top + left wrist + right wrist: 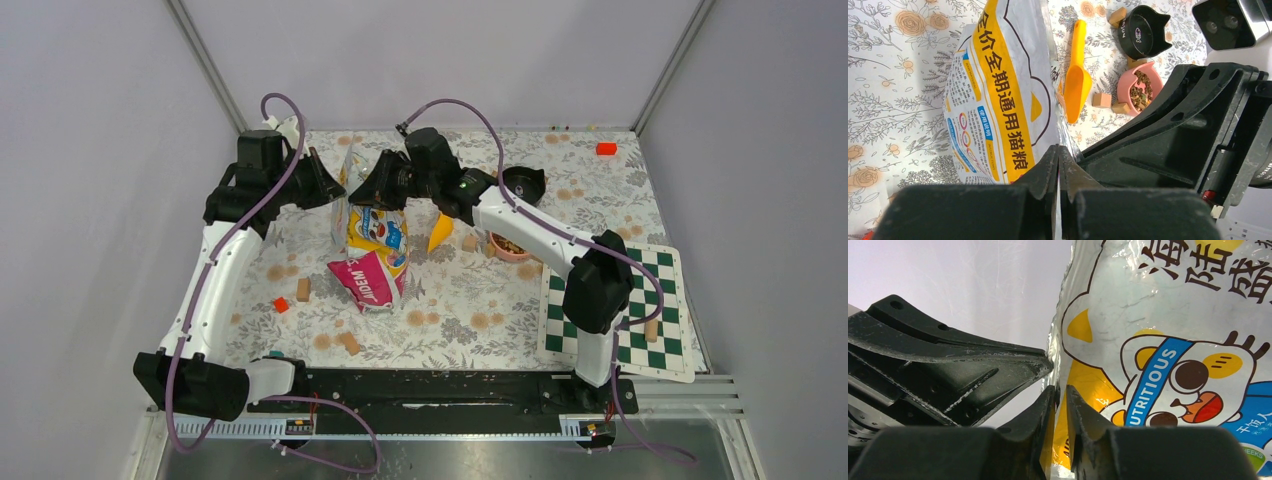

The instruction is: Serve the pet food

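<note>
With left fingers (1040, 175) pinching and right fingers (1083, 415) slightly open at cat food bag (378, 235) top, part gently; aim toward pink bowl (511, 246), 3 o'clock.

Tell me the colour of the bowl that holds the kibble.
The bowl is pink, clearest in the left wrist view.

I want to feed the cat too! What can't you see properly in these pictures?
- What's inside the bag: in every view, the shiny opaque wrapper hides it.
- Bag's mouth: top view, the left gripper and right gripper cover it.
- Pink bowl: top view, the right arm hides part; its kibble is too small to count.
- Yellow scoop: top view, one end is hidden under that arm.
</note>
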